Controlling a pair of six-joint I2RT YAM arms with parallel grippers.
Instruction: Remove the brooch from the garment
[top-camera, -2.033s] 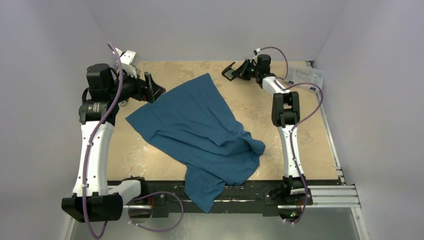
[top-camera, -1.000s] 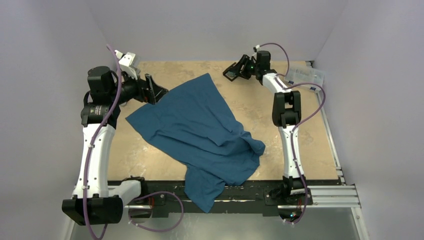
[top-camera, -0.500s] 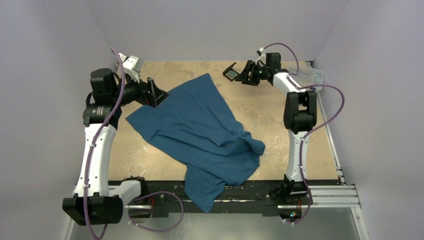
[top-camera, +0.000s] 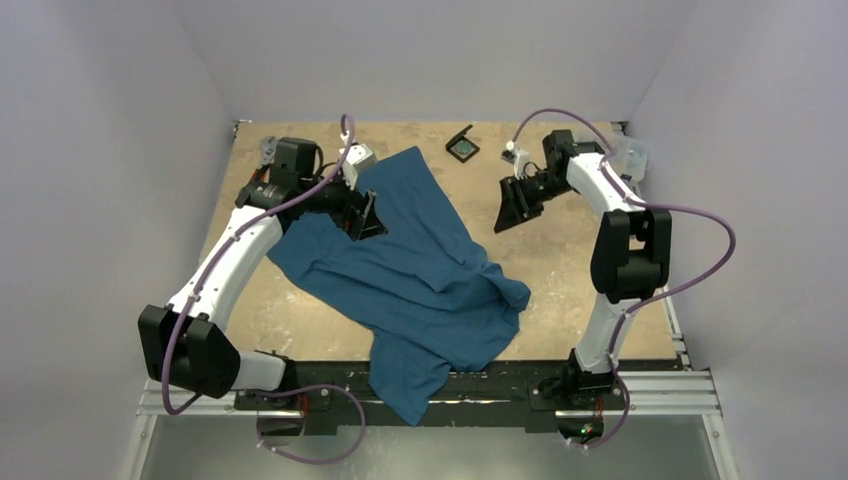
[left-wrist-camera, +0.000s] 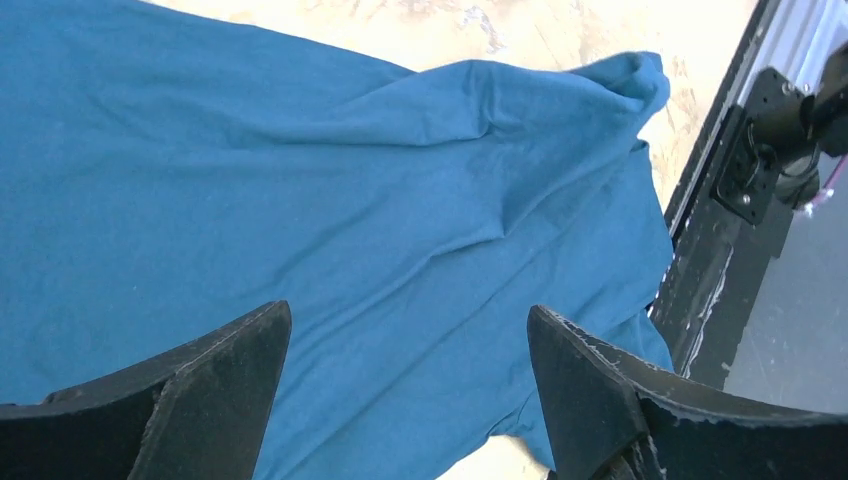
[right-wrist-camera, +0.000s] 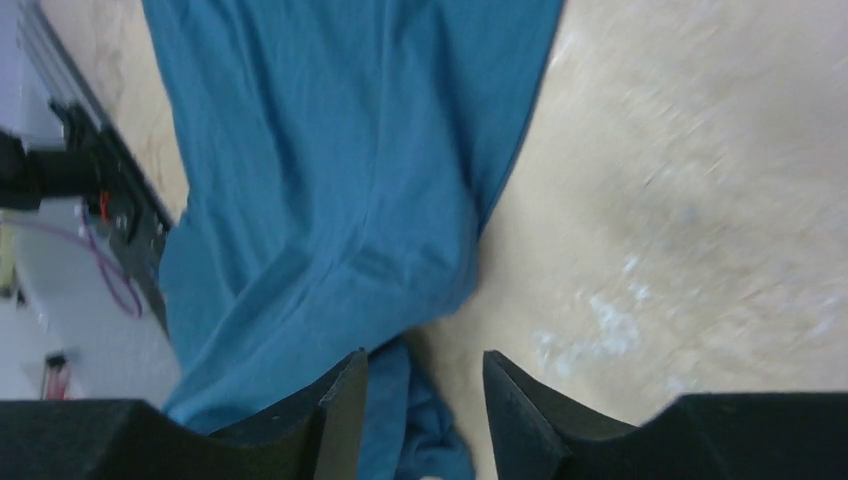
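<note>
The garment (top-camera: 420, 270) is a dark teal T-shirt lying crumpled across the middle of the table, its lower end hanging over the near edge. The brooch is not visible in any view. My left gripper (top-camera: 365, 215) is open and empty, hovering over the shirt's upper left part. In the left wrist view its jaws (left-wrist-camera: 410, 340) stand wide apart above plain cloth (left-wrist-camera: 350, 180). My right gripper (top-camera: 510, 210) is open and empty above bare table, right of the shirt. The right wrist view shows the gripper (right-wrist-camera: 425, 375) over the shirt's edge (right-wrist-camera: 330, 150).
A small black square frame (top-camera: 462, 148) lies on the tan table (top-camera: 560, 270) at the back, beyond the shirt. A clear plastic box (top-camera: 628, 155) sits at the back right corner behind the right arm. Walls close in left, back and right.
Both arms have swung in from the back corners toward the shirt. The left gripper is now over the cloth. The right gripper has drawn away from the black square frame, which stays at the back.
</note>
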